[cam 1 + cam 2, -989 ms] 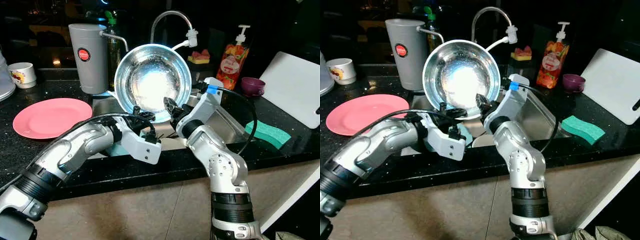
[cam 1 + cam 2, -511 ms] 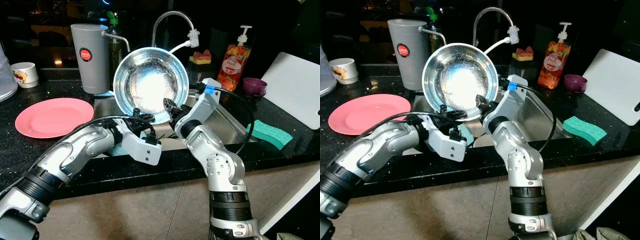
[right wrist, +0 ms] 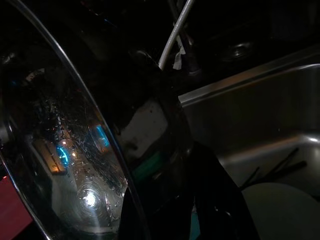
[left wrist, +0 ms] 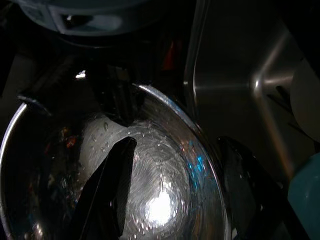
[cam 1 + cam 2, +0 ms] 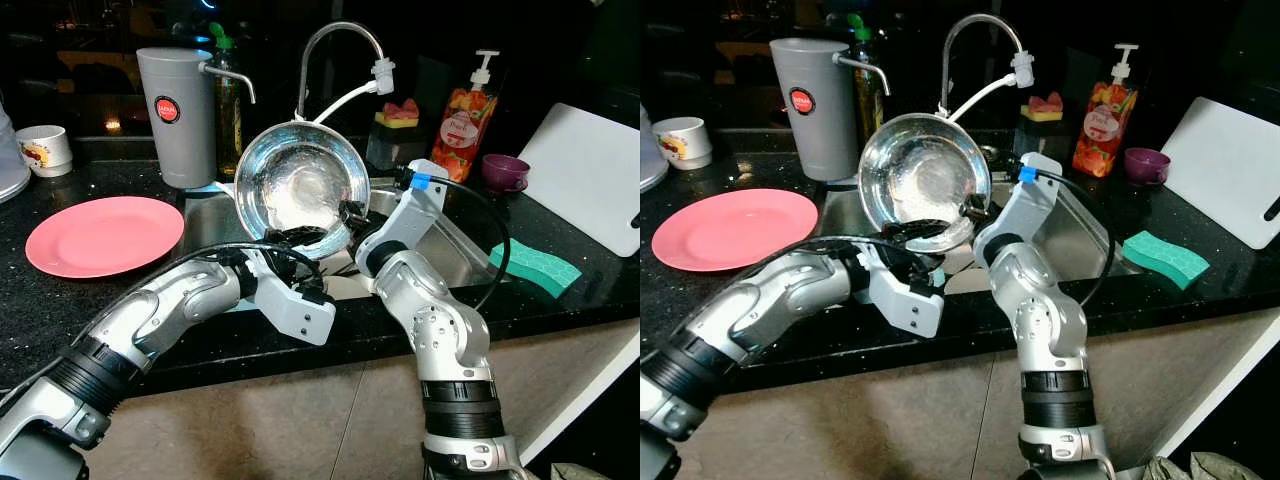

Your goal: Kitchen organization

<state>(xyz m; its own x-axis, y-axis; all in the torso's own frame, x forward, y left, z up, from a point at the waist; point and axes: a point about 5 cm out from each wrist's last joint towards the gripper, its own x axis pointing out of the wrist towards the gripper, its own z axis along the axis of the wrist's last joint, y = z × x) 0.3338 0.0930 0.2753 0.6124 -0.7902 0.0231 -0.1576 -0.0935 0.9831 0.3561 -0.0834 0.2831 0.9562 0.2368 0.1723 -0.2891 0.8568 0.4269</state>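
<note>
A wet steel bowl hangs tilted over the sink, its hollow facing me. My left gripper is open around the bowl's lower rim; the left wrist view has one finger inside the bowl and the other outside it. At the bowl's right edge my right gripper is shut on the rim. In the right wrist view the bowl's rim runs between the fingers.
A pink plate lies on the dark counter at left, with a grey jug and a white mug behind it. The faucet arches over the bowl. To the right are a soap bottle, purple cup, green sponge and white board.
The bowl has dropped lower and tipped back from nearly upright. Both grippers stayed at about the same height, still at the bowl's rim.
</note>
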